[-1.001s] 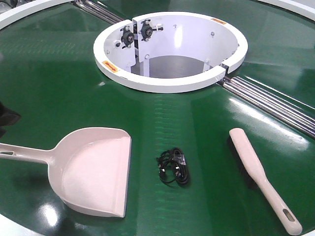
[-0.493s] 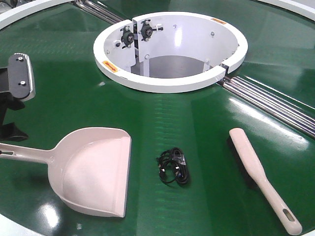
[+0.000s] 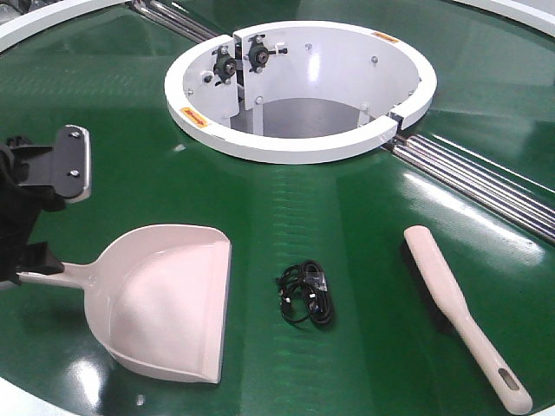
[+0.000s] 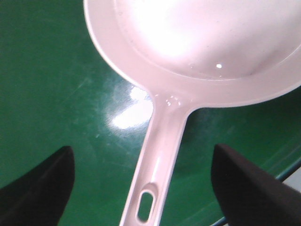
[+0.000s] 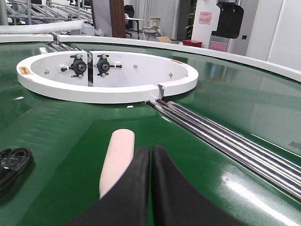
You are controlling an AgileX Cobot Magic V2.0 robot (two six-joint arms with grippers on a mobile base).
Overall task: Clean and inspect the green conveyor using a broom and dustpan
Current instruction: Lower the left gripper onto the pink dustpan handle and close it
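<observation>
A pale pink dustpan [image 3: 169, 299] lies on the green conveyor [image 3: 347, 225] at the front left, its handle pointing left. My left gripper [image 3: 26, 260] is open and is still well above that handle, not yet around it. In the left wrist view the handle [image 4: 162, 150] with its hanging hole runs between the two dark fingers [image 4: 40, 188], and my left gripper [image 4: 142, 149] is open. A pale pink broom [image 3: 451, 303] lies at the front right. My right gripper [image 5: 151, 150] is shut and empty, with the broom [image 5: 117, 155] just left of it. It is out of the front view.
A coiled black cable [image 3: 305, 293] lies between dustpan and broom, and shows in the right wrist view [image 5: 11, 162]. A white ring housing [image 3: 286, 149] stands at the back centre. Metal rollers [image 3: 486, 186] run from it to the right. The conveyor's front edge is close.
My left arm has come into view from the left edge and lowered, open, toward the dustpan handle. The dustpan, cable and broom have not moved.
</observation>
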